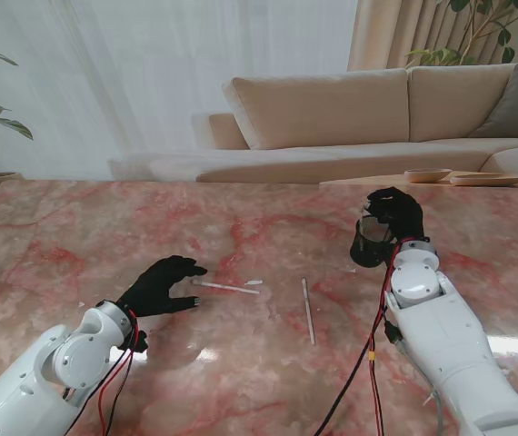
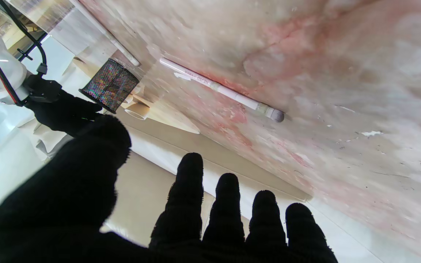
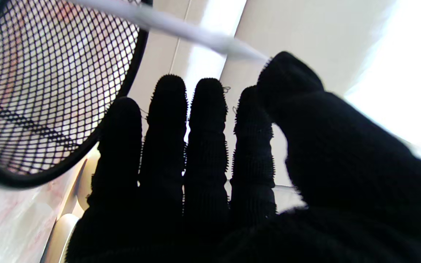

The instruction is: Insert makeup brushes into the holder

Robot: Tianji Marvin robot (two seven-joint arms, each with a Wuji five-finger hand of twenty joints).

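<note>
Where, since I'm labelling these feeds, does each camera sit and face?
Stand: above the shoulders, looking down at the table toward a sofa; both arms, left hand and right hand show.
Left wrist: along the left hand's fingers at a brush on the table.
Right wrist: along the right hand's fingers, the holder close beside them.
Shared: the left wrist also sees the holder.

Holder (image 1: 371, 241) far right, two brushes (image 1: 227, 287) (image 1: 307, 311) left of it
</note>
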